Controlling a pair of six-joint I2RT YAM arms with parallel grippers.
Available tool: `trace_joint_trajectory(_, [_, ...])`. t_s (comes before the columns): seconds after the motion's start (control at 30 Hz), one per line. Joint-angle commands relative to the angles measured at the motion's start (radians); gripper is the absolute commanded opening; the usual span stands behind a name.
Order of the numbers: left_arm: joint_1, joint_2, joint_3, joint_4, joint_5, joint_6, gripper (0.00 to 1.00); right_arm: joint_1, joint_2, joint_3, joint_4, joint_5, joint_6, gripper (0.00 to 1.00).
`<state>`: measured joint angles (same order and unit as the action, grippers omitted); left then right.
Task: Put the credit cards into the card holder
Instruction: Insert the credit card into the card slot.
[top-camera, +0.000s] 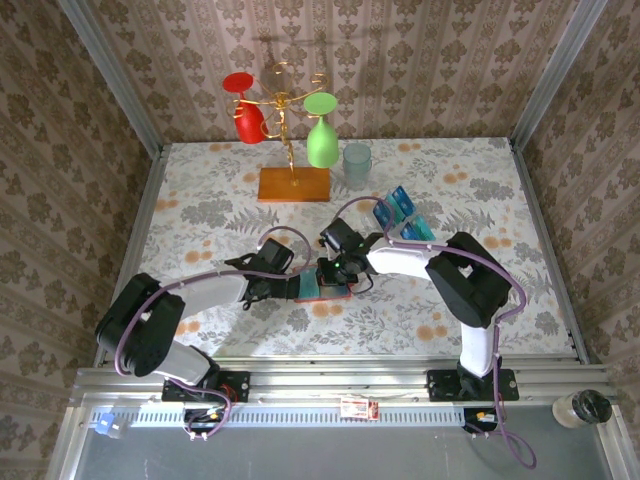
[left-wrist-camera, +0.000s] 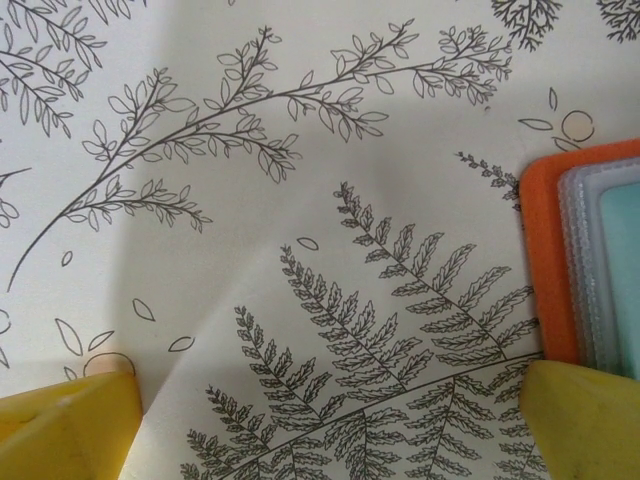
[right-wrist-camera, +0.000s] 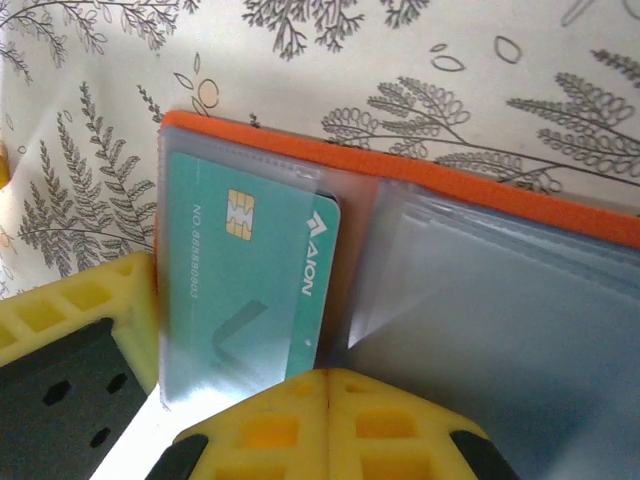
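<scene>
**Item: open card holder, one teal card sleeved, both arms at the holder**

Card holder (right-wrist-camera: 420, 172), orange cover, clear sleeves, lies open and flat on the fern-print tablecloth (left-wrist-camera: 250, 250). A teal chip card (right-wrist-camera: 250, 290) sits under the plastic of the holder's left sleeve; the sleeve beside it looks empty. The right gripper (right-wrist-camera: 328, 392) is clenched, its yellow tips meeting over the card's lower edge, which they hide. This is probably a closed-tip push to seat the card, not a pinch. The left gripper (left-wrist-camera: 330, 400) is released and spread wide, grasping nothing, with one finger (left-wrist-camera: 585, 415) at the holder's orange edge, likely to stop the holder sliding. The remaining credit cards (top-camera: 398, 212), blue and teal, lie well apart from the holder on its far right, not yet loaded.
</scene>
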<state>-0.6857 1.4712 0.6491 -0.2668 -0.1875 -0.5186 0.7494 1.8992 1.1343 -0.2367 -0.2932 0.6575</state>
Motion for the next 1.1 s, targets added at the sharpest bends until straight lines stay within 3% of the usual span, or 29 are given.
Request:
trace_joint_trajectory(0.0, [0.005, 0.072, -0.029, 0.068, 0.046, 0.029, 1.00, 0.020, 0.029, 0.031, -0.026, -0.027, -0.001, 0.01])
trace_joint_trajectory(0.37, [0.010, 0.029, -0.025, 0.041, 0.040, 0.033, 1.00, 0.019, 0.021, 0.041, -0.049, -0.021, -0.011, 0.01])
trace_joint_trajectory(0.67, [0.097, -0.074, -0.060, 0.031, 0.080, 0.017, 1.00, 0.008, -0.052, 0.007, -0.068, 0.019, -0.019, 0.01])
trace_joint_trajectory(1.07, [0.100, -0.120, -0.062, 0.016, 0.068, -0.012, 1.00, 0.008, -0.033, 0.012, -0.047, -0.006, -0.021, 0.01])
